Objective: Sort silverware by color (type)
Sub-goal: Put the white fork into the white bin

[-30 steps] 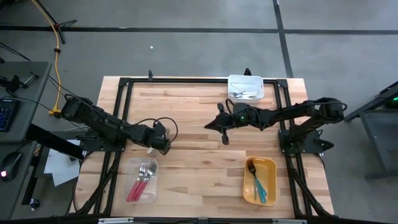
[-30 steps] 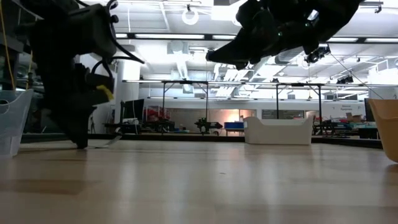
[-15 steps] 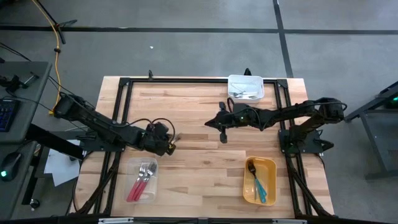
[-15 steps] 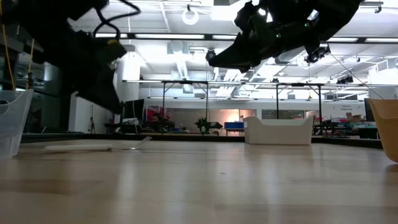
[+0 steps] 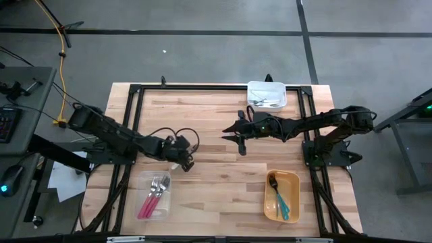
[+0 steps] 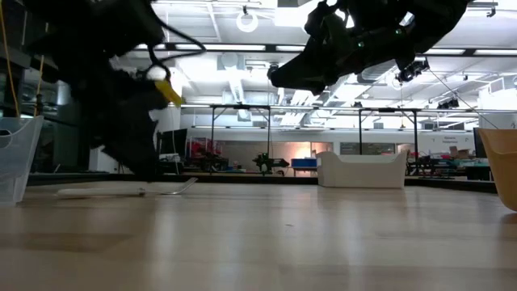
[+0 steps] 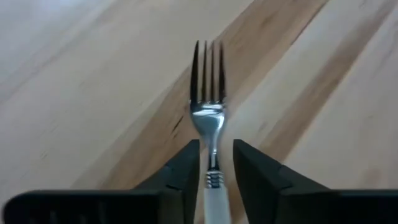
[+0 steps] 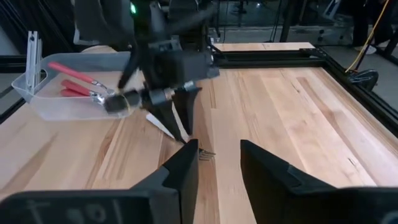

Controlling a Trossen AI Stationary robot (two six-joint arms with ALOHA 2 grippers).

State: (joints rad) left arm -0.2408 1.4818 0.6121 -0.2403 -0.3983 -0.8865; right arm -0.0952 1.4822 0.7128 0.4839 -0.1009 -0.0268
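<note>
Now: left gripper (image 7: 216, 163) low over the wooden table (image 5: 216, 172), fingers (image 7: 184, 168) spread either side of a white-handled fork (image 7: 208, 112) lying flat there, not pinching it. Right gripper (image 8: 217, 163) aloft mid-table, fingers parted, empty. Red-handled silverware (image 5: 152, 196) in the clear container (image 5: 165, 210); teal-handled pieces (image 5: 279, 200) in the yellow one (image 5: 294, 183).

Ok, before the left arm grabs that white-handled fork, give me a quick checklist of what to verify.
1. White-handled fork lies flat on the table: ok.
2. Left gripper straddles the fork's neck, fingers open on both sides: ok.
3. Fork gripped yet: not ok, gaps show beside it.
4. Right gripper holds clear over mid-table, open and empty: ok.
5. White bin at the far edge, already holding silverware, is unobstructed: ok.
6. Fork centred between the fingers: ok.
</note>
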